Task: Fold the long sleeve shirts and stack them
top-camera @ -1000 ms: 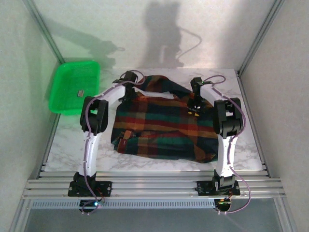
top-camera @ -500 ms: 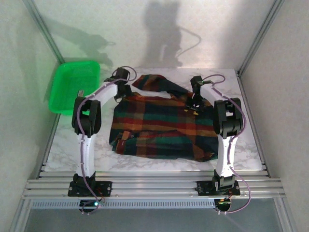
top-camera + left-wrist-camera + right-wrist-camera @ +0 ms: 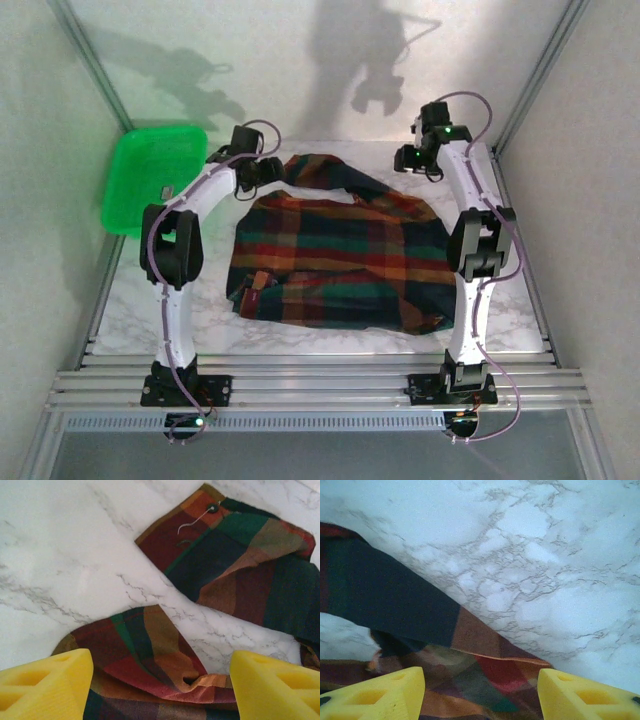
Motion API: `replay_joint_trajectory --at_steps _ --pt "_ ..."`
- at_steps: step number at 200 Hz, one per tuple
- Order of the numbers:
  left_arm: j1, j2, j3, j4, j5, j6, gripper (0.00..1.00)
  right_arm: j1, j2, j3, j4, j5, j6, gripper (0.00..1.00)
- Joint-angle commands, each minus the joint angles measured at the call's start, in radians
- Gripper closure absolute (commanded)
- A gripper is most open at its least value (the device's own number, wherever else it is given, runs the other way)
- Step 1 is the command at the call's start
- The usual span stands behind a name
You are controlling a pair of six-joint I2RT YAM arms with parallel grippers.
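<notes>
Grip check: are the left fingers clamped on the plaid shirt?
No, the left fingers stand wide apart above the plaid shirt.

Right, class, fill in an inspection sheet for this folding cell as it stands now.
Surface: white marble-patterned table.
Job's things: one plaid shirt, roughly folded, mid-table, a sleeve at its far edge.
Clutter: green tray back left, small object inside.
End effectors: left end effector and right end effector open, over the shirt's far edge, holding nothing.
Cables: purple cables along both arms.
Surroundings: pale walls, aluminium frame.
</notes>
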Motion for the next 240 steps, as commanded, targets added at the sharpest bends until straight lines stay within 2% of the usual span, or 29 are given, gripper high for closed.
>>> replay_joint_trajectory --at_steps 1,18,49,90,122,183,240 --pt "0.014 0.002 -0.044 0.018 0.077 -0.041 0.28 0.012 0.063 -0.022 0.029 -0.020 -0.153 0.38" --pt "0.013 -0.014 -0.087 0.037 0.108 -0.064 0.28 0.026 0.065 -0.054 0.078 -0.046 -0.210 0.38" --pt "0.013 -0.048 -0.169 0.062 0.096 -0.090 0.27 0.039 0.078 -0.086 0.081 -0.072 -0.287 0.38" --pt "0.022 -0.041 -0.190 0.059 0.038 -0.110 0.26 0.041 0.106 -0.107 0.081 0.008 -0.340 0.39" --pt "0.023 0.007 -0.113 0.023 0.008 -0.084 0.25 0.042 0.115 -0.119 0.108 0.073 -0.369 0.40" --pt "0.019 0.101 0.015 -0.046 -0.061 -0.029 0.27 0.041 0.172 -0.089 0.092 0.077 -0.370 0.42" --pt "0.002 0.267 0.277 -0.206 -0.177 0.106 0.30 0.031 0.228 -0.026 0.089 0.110 -0.320 0.46"
